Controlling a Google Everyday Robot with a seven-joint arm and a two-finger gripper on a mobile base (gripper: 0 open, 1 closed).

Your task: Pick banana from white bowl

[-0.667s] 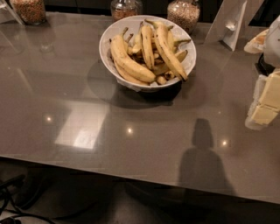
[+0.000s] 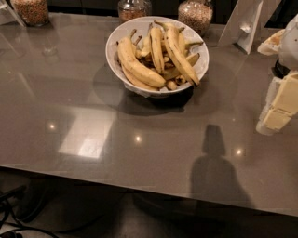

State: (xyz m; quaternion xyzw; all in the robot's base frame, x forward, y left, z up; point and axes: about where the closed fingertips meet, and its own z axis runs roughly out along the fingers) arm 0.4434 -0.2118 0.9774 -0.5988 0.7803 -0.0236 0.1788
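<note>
The white bowl (image 2: 113,42) stands at the back middle of the grey table and holds a heap of bananas. The banana (image 2: 179,55), long, slim and speckled with a dark tip, lies on top at the right of the heap, its tip pointing to the front right rim. A thicker curved banana (image 2: 138,68) lies at the left. My gripper (image 2: 279,104), white with cream pads, hangs at the right edge of the view, well to the right of the bowl and a little nearer, with nothing seen in it.
Three glass jars of grain stand along the back edge: one far left (image 2: 31,10), two behind the bowl (image 2: 133,8) (image 2: 195,15). A white stand (image 2: 244,23) is at the back right. The table's front edge (image 2: 139,186) runs across below.
</note>
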